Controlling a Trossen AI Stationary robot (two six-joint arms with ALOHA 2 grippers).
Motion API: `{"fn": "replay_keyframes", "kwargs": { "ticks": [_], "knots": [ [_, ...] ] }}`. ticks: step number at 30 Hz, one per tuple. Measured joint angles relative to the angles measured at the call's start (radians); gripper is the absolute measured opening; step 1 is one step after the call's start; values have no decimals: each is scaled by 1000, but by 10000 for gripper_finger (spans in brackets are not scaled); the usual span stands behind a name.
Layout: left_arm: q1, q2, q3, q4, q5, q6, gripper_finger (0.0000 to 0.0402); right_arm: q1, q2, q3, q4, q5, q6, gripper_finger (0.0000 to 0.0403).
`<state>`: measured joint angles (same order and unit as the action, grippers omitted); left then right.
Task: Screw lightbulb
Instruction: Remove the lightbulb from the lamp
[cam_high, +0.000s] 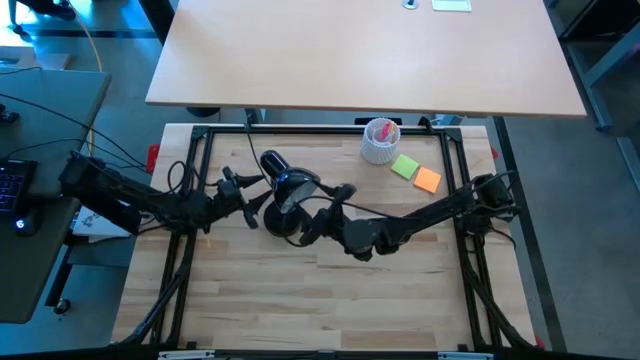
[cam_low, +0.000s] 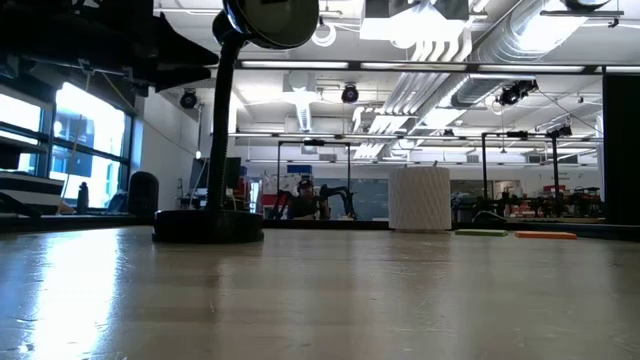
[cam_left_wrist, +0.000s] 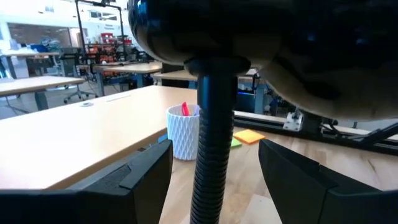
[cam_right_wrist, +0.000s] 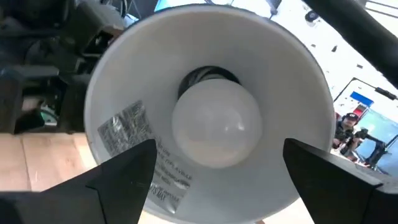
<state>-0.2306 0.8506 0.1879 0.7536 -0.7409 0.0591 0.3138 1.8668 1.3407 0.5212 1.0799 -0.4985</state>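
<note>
The black desk lamp stands on its round base (cam_high: 283, 225) at the table's middle; its base also shows in the low view (cam_low: 207, 225). The white lightbulb (cam_right_wrist: 216, 124) sits in the socket at the centre of the cone shade's white inside (cam_right_wrist: 124, 81). My right gripper (cam_right_wrist: 217, 165) is open just in front of the shade's mouth, a finger on either side of the bulb and short of it; in the high view it is right of the lamp (cam_high: 318, 220). My left gripper (cam_left_wrist: 214, 165) is open, its fingers on either side of the lamp's ribbed neck (cam_left_wrist: 210, 155) below the shade, apart from it; in the high view it is left of the lamp (cam_high: 250, 200).
A white ribbed cup (cam_high: 380, 140) with something red in it stands at the table's far side, right of the lamp. A green (cam_high: 404, 166) and an orange sticky note (cam_high: 427, 180) lie beside it. Bare wood lies toward the near edge (cam_high: 320, 300).
</note>
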Motion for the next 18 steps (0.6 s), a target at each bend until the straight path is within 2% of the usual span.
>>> {"fn": "replay_keyframes", "kwargs": {
  "ticks": [6,9,13,18],
  "knots": [
    [5,-25,0,-2,3,65,234,-25,0,0,-8,-92,4,348],
    [17,-36,0,22,-1,15,234,-36,0,0,-8,-99,5,348],
    [33,-37,0,62,14,8,225,-46,0,0,-8,-87,79,348],
    [62,-36,0,60,42,21,210,-64,0,0,-24,-171,146,348]
  ]
}}
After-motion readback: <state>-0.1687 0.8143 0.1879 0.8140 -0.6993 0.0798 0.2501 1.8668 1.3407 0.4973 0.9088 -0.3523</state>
